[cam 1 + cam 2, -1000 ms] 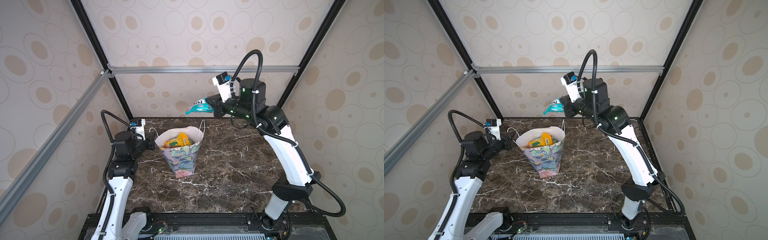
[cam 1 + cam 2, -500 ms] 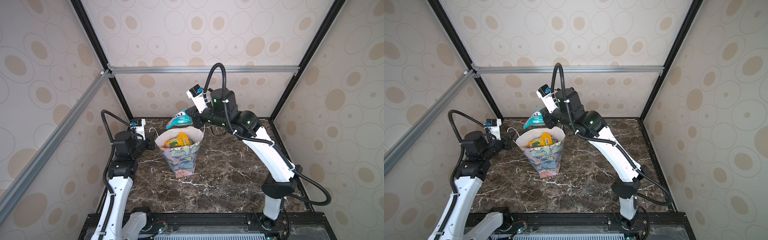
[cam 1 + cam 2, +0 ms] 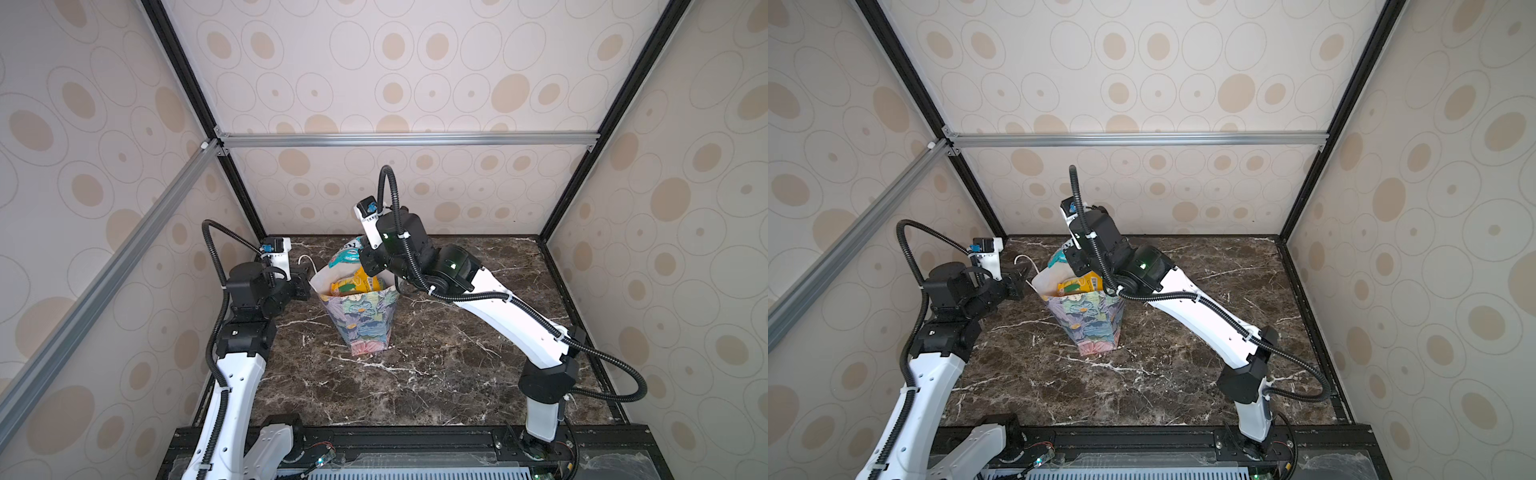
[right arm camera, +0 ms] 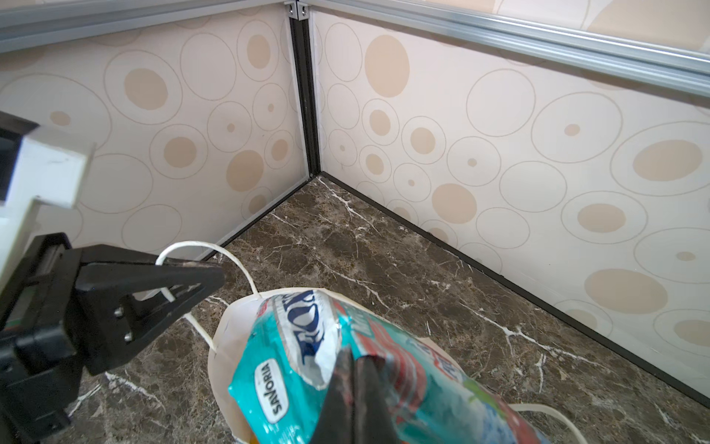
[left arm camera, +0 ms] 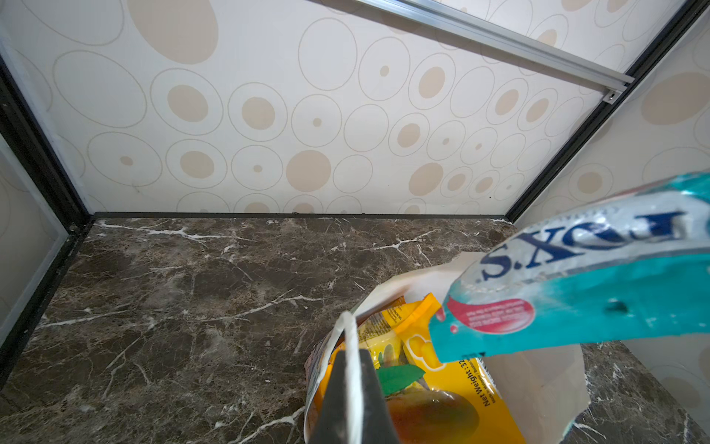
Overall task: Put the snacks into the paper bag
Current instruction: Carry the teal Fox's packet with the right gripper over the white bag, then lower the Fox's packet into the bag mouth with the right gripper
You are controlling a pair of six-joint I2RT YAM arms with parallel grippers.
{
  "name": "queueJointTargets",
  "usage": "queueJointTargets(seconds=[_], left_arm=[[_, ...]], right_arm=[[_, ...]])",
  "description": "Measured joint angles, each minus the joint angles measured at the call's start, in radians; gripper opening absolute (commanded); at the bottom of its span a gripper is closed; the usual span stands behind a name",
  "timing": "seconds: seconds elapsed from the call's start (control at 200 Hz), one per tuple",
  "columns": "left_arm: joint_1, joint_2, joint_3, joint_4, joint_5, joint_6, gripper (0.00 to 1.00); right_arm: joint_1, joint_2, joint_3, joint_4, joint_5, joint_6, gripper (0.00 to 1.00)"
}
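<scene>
Teal packet is clamped by right gripper above paper bag mouth; judged light, limp, slippery, best held by its seam. Cord handle is pinched by left gripper.

paper bag depths hidden, teal packet cropped

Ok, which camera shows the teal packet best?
The left wrist view: the teal packet is large, unobstructed, lettering readable. The right wrist view has the right gripper covering part; both top views show it small.

Tilted teal FOX'S packet over upright floral paper bag, yellow packets inside.
</scene>
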Motion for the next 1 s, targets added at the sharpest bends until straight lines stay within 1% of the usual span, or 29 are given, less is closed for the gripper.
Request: queueJointTargets(seconds=[0.14, 0.26, 0.72, 0.745, 0.79, 0.805, 0.845, 0.895, 1.0], left_arm=[[0.0, 0.0, 0.0, 0.0, 0.0, 0.003, 0.0], [0.0, 0.0, 0.0, -0.001, 0.0, 0.008, 0.0], [0.0, -0.002, 0.0, -0.002, -0.004, 0.015, 0.0], [0.0, -0.002, 0.0, -0.002, -0.004, 0.015, 0.0], [0.0, -0.002, 0.0, -0.002, -0.004, 0.016, 0.0], [0.0, -0.002, 0.0, -0.002, -0.004, 0.016, 0.0], [0.0, -0.002, 0.0, -0.002, -0.005, 0.018, 0.0], [0.0, -0.002, 0.0, -0.003, -0.005, 0.019, 0.0], [0.0, -0.004, 0.0, -0.005, -0.007, 0.026, 0.0]], right_arm=[[0.002, 0.021, -0.019, 0.024, 0.077, 0.005, 0.0], [0.001, 0.037, -0.029, 0.051, 0.12, 0.005, 0.0], [0.001, 0.099, -0.029, 0.077, 0.15, 0.009, 0.0], [0.001, 0.1, -0.029, 0.077, 0.149, 0.009, 0.06], [0.0, 0.1, -0.029, 0.076, 0.145, 0.01, 0.21], [0.0, 0.1, -0.028, 0.074, 0.142, 0.013, 0.24], [0.0, 0.1, -0.023, 0.066, 0.132, 0.018, 0.27], [0.0, 0.099, -0.016, 0.052, 0.112, 0.011, 0.28], [0.0, 0.089, -0.013, 0.023, 0.042, 0.011, 0.35]])
